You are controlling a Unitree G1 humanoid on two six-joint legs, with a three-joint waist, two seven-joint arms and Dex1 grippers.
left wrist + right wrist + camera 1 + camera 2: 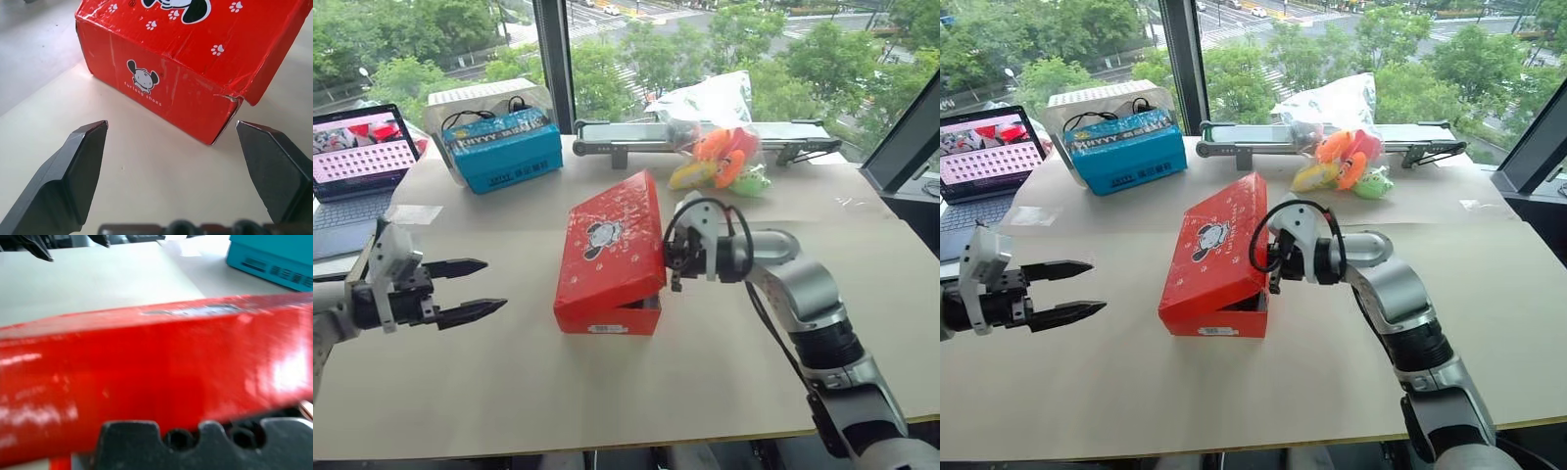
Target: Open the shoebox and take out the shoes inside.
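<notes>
Nearest in the head views, the left gripper (480,289) hangs off to the side with its two black fingers spread and nothing between them, well apart from the red rectangular cardboard shoebox (607,259) with the cartoon animal on its hinged lid. On the box's far side the right gripper (1273,264) is pressed against the lid's raised edge, jaws together; whether they pinch the cardboard I cannot tell. The lid is tilted up on that side, a dark gap showing beneath; the shoes are hidden inside.

From the left wrist, the open fingertips (85,147) frame the box's near corner, touching nothing.

From the right wrist, the red lid edge (156,357) lies right across the gripper.

To my eye, the lid should swing up about its hinge, lifted steadily so the base stays put.
</notes>
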